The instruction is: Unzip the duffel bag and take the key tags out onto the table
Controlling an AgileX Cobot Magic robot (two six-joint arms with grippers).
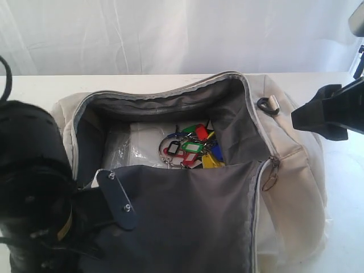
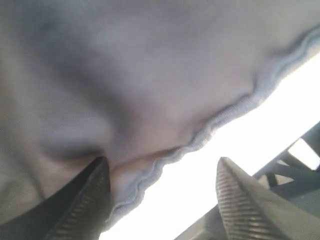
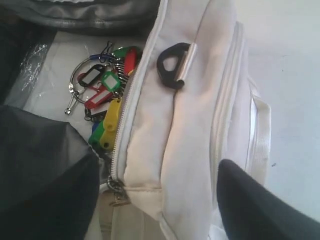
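Both jaws stood wide; I judged the light, loose tags [image 1: 193,149] in the bag [image 1: 296,165] best pinched by their ring [image 3: 73,76].

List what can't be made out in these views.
- key tags: exterior view, the near part of the bunch is hidden by the grey flap; count unreadable.
- duffel bag: exterior view, its left end is blocked by the left arm.
- left claw: left wrist view, blurred fabric fills the frame; contact with it is unclear.
- right claw: cut off by the exterior view's edge; in the right wrist view only the two fingers show.
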